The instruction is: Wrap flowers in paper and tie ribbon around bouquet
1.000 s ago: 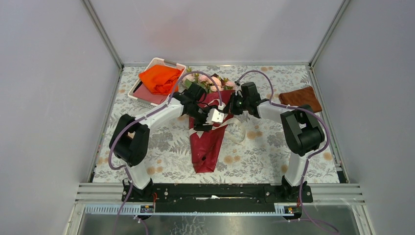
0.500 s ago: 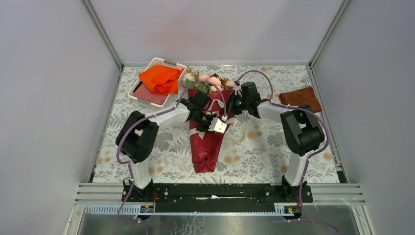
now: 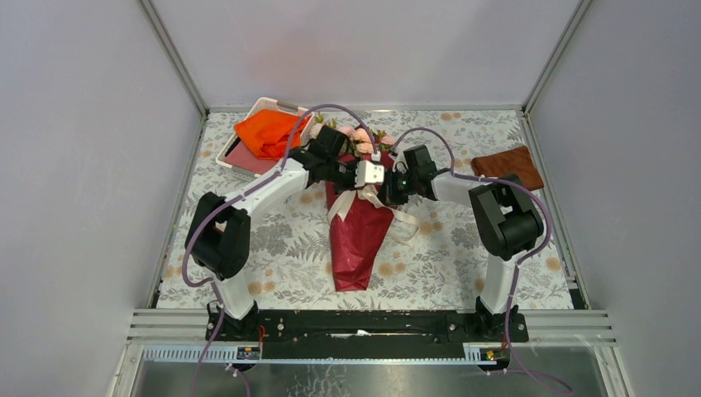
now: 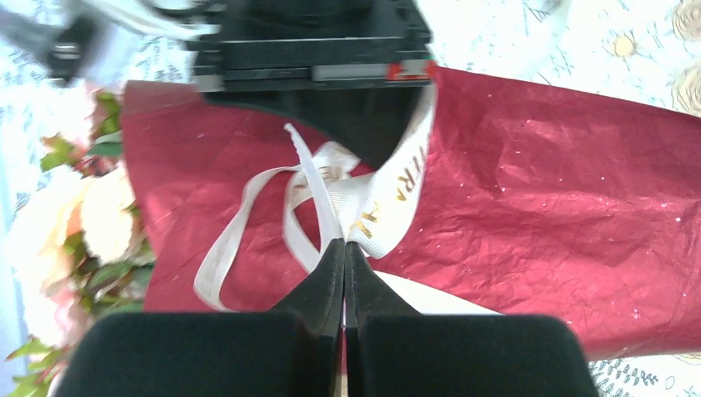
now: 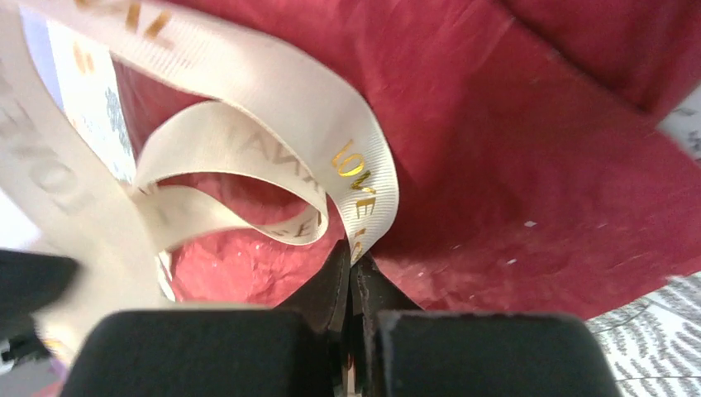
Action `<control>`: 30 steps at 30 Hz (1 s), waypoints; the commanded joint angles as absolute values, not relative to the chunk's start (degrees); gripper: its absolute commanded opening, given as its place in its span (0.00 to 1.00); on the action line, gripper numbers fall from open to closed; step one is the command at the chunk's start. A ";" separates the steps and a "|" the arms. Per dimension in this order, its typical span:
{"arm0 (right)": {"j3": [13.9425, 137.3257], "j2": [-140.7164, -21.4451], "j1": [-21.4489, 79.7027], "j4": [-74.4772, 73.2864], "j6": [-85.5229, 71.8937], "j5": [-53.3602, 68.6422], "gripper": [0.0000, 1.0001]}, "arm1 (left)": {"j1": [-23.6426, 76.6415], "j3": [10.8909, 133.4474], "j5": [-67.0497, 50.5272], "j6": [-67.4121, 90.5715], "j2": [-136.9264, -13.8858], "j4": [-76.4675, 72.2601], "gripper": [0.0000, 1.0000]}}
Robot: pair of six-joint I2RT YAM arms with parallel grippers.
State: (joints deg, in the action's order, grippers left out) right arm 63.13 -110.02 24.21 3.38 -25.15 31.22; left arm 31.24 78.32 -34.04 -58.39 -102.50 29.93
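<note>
Narrow cream-white ribbon [image 5: 273, 99]: gold print reads "LOVE" in right wrist view; remaining lettering not legible. Left end effector [image 4: 344, 248] clenched, pinching ribbon strand over dark red crinkly paper [image 4: 537, 190] cone. Right end effector [image 5: 353, 263] clenched on ribbon loop, against paper. Ribbon loops sit between both end effectors. Pale pink roses [image 4: 91, 223] protrude from cone's wide end. Cone lies on floral-patterned desk [image 3: 273, 240], tip toward arm bases.
</note>
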 commanded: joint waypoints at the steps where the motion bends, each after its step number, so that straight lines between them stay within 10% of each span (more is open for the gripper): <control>1: 66.27 -109.77 24.81 -2.48 -19.12 37.02 0.04 | 30.22 81.20 -35.84 -50.74 -100.92 28.21 0.00; 16: 70.76 -105.14 24.18 -19.81 -7.46 38.31 0.69 | 29.62 79.70 -38.41 -40.37 -103.89 21.74 0.00; 30: 72.88 -101.49 20.56 -19.59 -10.23 27.81 0.54 | 29.48 78.98 -38.40 -35.42 -104.38 19.75 0.00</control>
